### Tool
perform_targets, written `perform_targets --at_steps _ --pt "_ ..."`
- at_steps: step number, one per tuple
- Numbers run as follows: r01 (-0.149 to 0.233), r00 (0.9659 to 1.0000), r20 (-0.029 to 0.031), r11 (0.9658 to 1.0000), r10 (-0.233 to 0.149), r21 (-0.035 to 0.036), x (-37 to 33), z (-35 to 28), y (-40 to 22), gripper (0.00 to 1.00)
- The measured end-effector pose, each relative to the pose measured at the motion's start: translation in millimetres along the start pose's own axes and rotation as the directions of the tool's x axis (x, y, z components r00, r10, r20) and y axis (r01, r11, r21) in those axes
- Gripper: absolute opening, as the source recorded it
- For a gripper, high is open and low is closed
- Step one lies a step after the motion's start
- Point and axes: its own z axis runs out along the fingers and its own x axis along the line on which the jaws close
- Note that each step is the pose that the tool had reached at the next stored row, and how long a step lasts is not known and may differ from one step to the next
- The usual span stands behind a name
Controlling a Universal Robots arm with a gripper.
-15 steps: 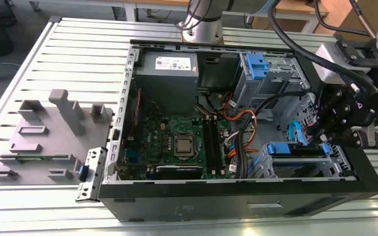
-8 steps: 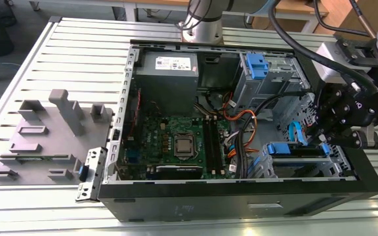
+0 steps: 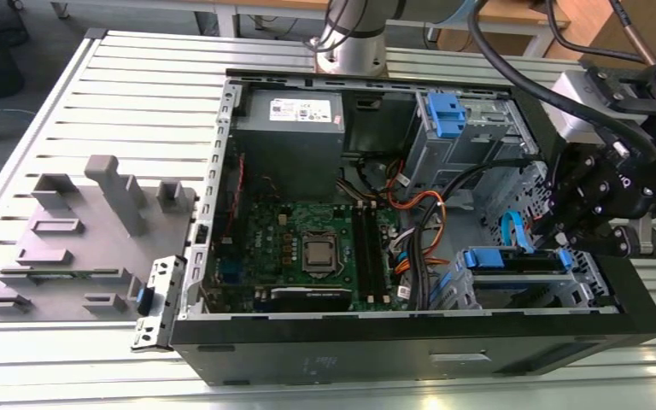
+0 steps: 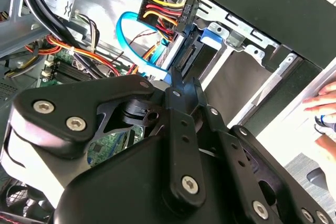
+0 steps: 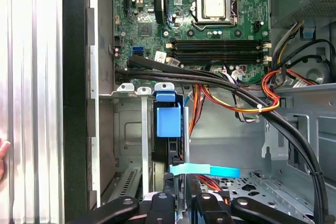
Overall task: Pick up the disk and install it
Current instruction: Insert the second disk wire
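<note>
One line matters for you: your claw looks closed, tips together on nothing. Just beyond those tips the disk stands on edge in the drive cage. Its narrow side faces the claw, and its long axis seems to run crosswise to the claw's reach.

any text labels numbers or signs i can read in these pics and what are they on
No text here can be quoted; every bit of print is too small or blurred.
White sticker on the grey power supply box: print too small to read.
White label on the black case: too blurred to read.
Small white stickers on the green circuit board: too small to read.
</note>
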Motion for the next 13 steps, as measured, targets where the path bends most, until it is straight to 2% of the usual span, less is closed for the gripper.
perform_targets --at_steps 13 --pt "0.000 1.0000 0.0000 1.0000 0.000 0.0000 -0.1 -3.2 0.1 0.24"
